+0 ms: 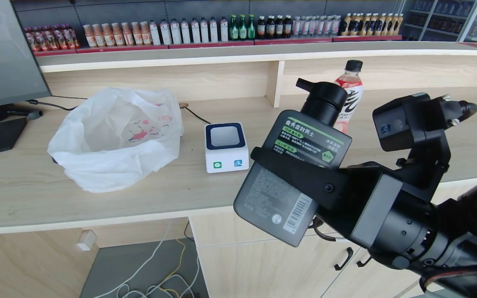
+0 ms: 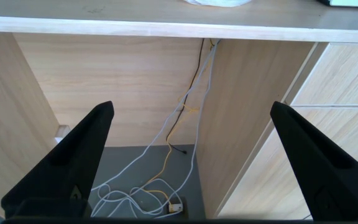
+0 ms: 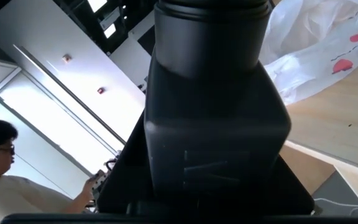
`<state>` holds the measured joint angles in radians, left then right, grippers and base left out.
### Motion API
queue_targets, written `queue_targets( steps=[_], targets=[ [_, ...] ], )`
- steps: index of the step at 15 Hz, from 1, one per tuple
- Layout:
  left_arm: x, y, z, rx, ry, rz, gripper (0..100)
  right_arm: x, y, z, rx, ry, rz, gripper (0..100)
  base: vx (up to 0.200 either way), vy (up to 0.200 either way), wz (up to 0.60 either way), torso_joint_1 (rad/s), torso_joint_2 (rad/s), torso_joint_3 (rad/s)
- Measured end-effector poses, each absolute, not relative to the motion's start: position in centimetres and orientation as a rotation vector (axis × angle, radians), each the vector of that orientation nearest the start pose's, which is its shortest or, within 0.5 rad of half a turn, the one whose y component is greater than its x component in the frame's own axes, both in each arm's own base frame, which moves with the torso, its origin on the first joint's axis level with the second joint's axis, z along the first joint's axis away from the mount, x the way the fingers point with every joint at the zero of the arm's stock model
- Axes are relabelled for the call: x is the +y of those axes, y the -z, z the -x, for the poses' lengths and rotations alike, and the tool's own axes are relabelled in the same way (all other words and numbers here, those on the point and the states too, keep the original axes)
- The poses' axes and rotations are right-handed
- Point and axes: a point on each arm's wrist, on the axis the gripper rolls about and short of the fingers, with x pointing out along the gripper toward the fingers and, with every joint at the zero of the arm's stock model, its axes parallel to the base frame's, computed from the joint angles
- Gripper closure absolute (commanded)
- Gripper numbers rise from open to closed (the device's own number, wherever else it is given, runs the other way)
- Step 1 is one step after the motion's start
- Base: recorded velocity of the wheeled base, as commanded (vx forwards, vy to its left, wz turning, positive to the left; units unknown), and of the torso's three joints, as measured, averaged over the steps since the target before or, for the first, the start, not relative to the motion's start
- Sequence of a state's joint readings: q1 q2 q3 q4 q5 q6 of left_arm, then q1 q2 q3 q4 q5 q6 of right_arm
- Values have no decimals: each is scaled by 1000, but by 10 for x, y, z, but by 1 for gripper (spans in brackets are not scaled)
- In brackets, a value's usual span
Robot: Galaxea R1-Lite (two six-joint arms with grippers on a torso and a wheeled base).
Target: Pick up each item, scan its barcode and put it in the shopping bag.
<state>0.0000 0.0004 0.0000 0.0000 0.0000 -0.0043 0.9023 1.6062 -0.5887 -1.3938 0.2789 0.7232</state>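
Head view: the right gripper [image 1: 292, 169] has its jaws clamped across the dark bottle [image 1: 271, 198], held over the front edge of the worktop [image 1: 23, 182], to the right of the scanner [image 1: 226, 147]. The barcode [image 1: 298, 213] faces upward, away from the scanner window, so the scan may fail unless the wrist turns it, and turning risks a slip. The left gripper [image 2: 191, 124], jaws wide and empty, is held higher than the worktop.

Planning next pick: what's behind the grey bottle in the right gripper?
A black-capped drink bottle stands on the counter behind the grey bottle. Its cap and upper label show; the grey bottle covers its base.
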Motion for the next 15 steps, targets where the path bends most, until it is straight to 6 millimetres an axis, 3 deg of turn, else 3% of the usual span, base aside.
queue_targets(
  steps=[9,15],
  targets=[
    [0,-75,23,0,0,4,0,203,-227,-153,21,-1251,-692,100,0,0,0,0,0,0],
    [0,-75,23,0,0,4,0,185,-216,-143,-25,-1213,-559,100,0,0,0,0,0,0]
  ],
)
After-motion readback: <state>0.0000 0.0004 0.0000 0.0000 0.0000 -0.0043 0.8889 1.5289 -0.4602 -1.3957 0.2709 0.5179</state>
